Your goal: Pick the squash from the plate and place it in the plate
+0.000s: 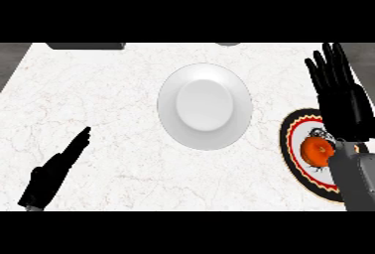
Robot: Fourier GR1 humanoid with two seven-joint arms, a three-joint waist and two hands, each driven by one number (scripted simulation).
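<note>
The squash lies on the patterned plate at the bench's right edge, its right side hidden behind the right wrist. It shows as a smooth, orange, nearly round lump, slightly taller than wide, so its long axis seems to run away from the robot. Which end is the stem I cannot tell. Its plate is round, with a black rim, a cream band with dark marks, a red ring and a white centre bearing black figures. The grey forearm covers its right part. A plain white plate, glossy with a shallow raised centre, sits mid-bench, well apart from the patterned one and carrying nothing. The bench top is white marble with faint reddish veins. The right hand stands over the far right part of the patterned plate, palm flat, fingers straight and spread, pointing away from the robot, released and holding nothing. The squash shows just below the hand's heel. The left hand rests at the lower left, edge-on, its fingers straight and together, slanting up and to the right, also holding nothing.
</note>
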